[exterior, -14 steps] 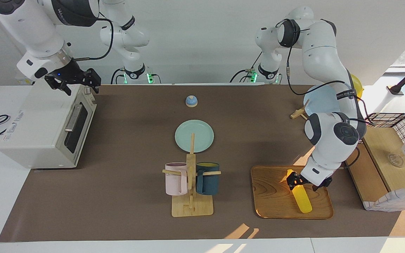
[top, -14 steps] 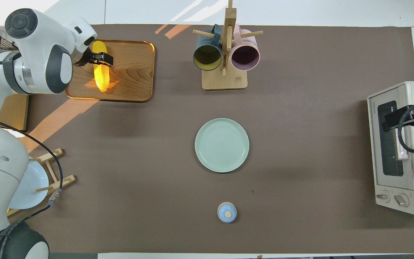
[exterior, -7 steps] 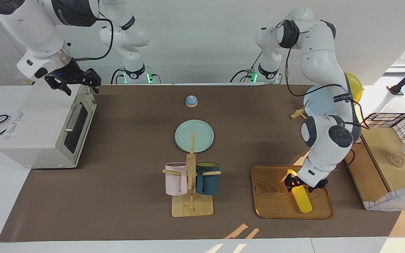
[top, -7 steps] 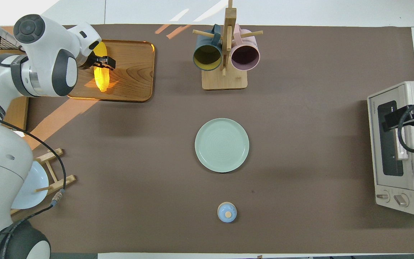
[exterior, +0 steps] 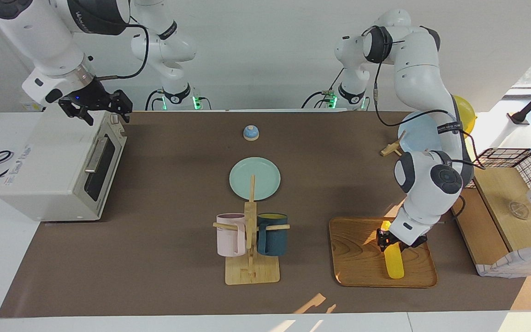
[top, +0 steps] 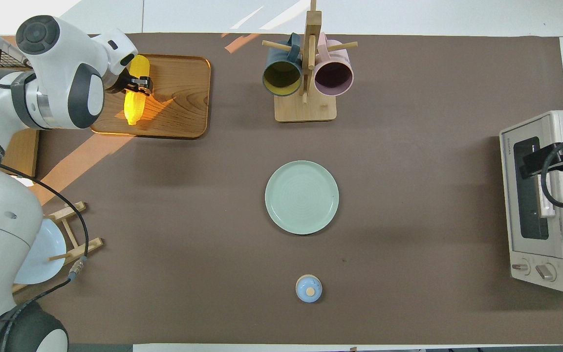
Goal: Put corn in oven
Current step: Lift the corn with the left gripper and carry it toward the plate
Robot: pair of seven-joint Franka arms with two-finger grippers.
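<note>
Corn (exterior: pixel 394 263) lies on the wooden tray (exterior: pixel 357 258) at the left arm's end of the bench. Compared with half a second ago, the left tool (exterior: pixel 391 240) has sunk onto the cob and drawn its fingers in against the cob's sides; the cob has shifted slightly, so the grasp appears made. Lifting is the likely next step. The right tool (exterior: pixel 101 109) waits spread over the oven (exterior: pixel 60 170), whose door is closed.

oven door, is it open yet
No, the oven has its dark glass door flat against the front, with the right gripper over its top.
</note>
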